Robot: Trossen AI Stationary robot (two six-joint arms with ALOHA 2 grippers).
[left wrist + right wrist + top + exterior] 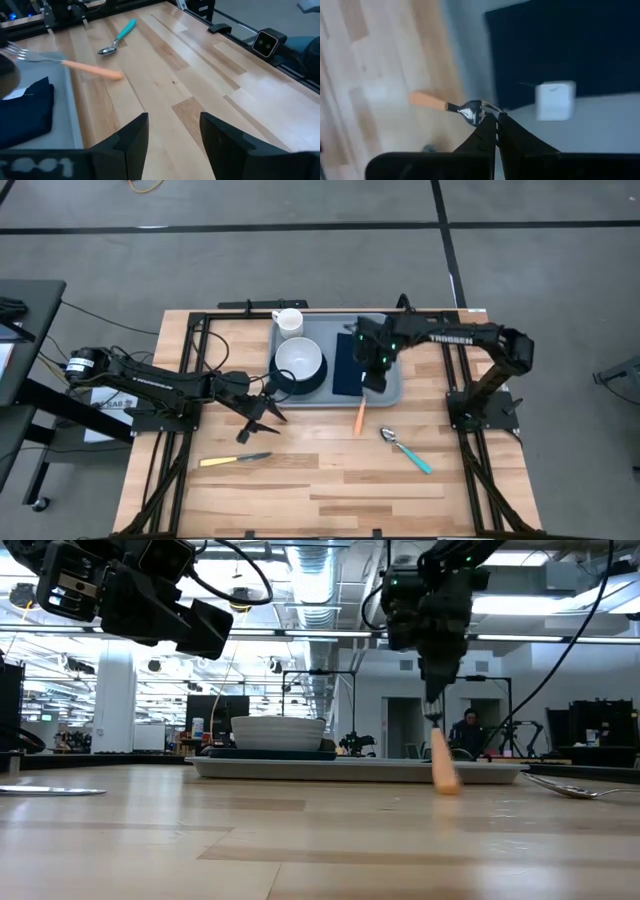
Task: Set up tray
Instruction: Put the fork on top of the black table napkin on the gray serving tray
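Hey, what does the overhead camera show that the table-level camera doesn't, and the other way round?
Only the overhead view shows the yellow handle of the knife lying on the wood, the white mug at the tray's back edge, and the dark napkin on the tray.

Only the table-level view shows the room behind the table and how the fork hangs tilted, its orange handle end down at the table surface.

Both show the tray, the white bowl on its dark plate, the orange-handled fork gripped by the right claw, the teal-handled spoon, and the left claw.
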